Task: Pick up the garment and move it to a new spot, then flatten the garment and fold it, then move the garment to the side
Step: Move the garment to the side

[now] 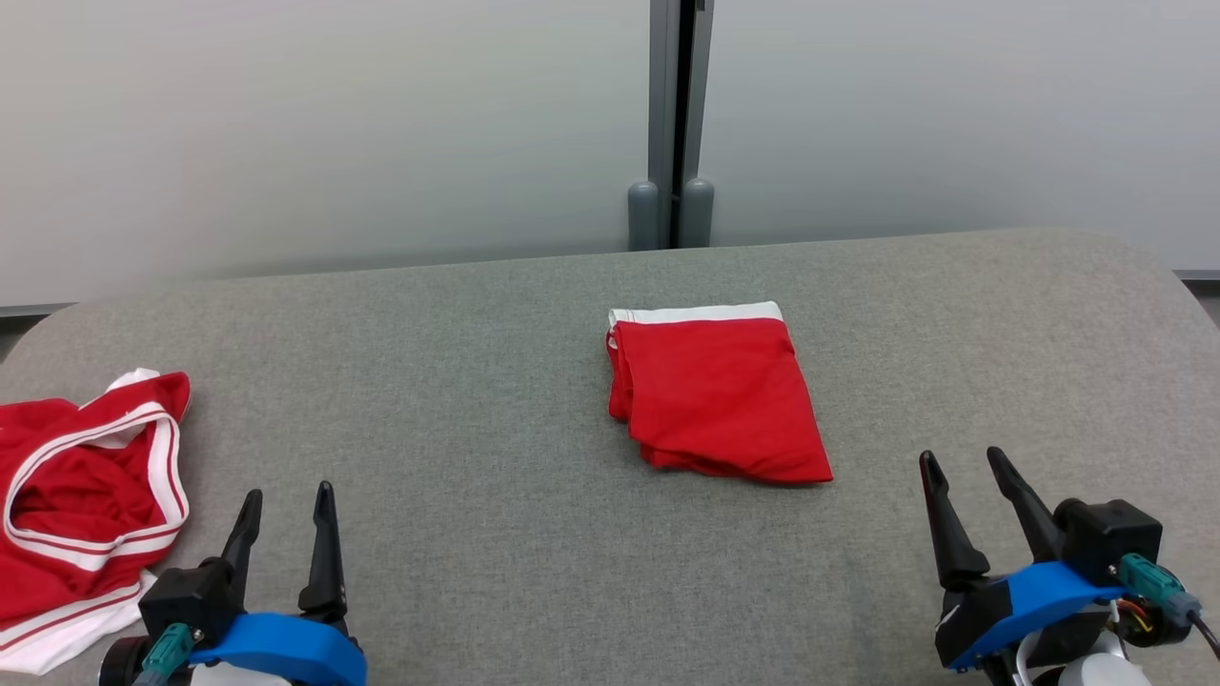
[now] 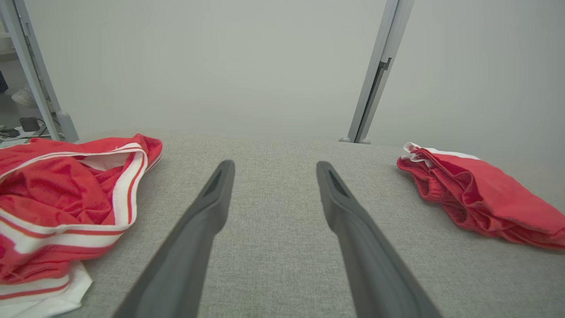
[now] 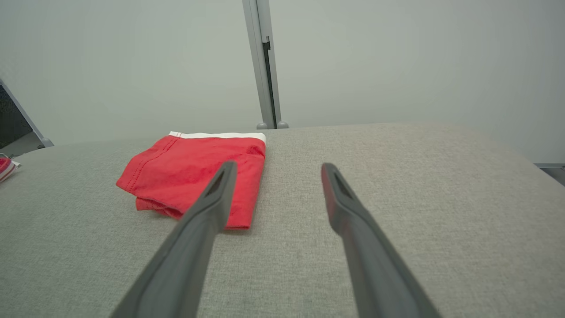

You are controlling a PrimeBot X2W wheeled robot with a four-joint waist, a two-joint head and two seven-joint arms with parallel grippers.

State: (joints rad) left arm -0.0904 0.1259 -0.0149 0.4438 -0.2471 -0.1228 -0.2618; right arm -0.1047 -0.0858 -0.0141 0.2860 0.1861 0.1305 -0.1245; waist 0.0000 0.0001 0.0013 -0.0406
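- Red garment [image 1: 715, 400] is seen folded, centred on the surface [image 1: 457, 362]; only the side move looks left.
- Striped garment [image 1: 86, 495] is seen crumpled at the left edge.
- Left pincer [image 1: 288, 491], right pincer [image 1: 961, 455]: held apart, empty.

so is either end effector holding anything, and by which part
Nothing is held: the left end effector and right end effector both stand open, apart from the folded red cloth garment.

Nothing legible shows: no lettering, label, brand or number on the folded red garment [image 1: 717, 400] lying ahead and to the left of the right gripper [image 1: 960, 454], on the crumpled red-and-white garment [image 1: 86, 495] just left of the left gripper [image 1: 289, 491], or on the grey table [image 1: 477, 381].
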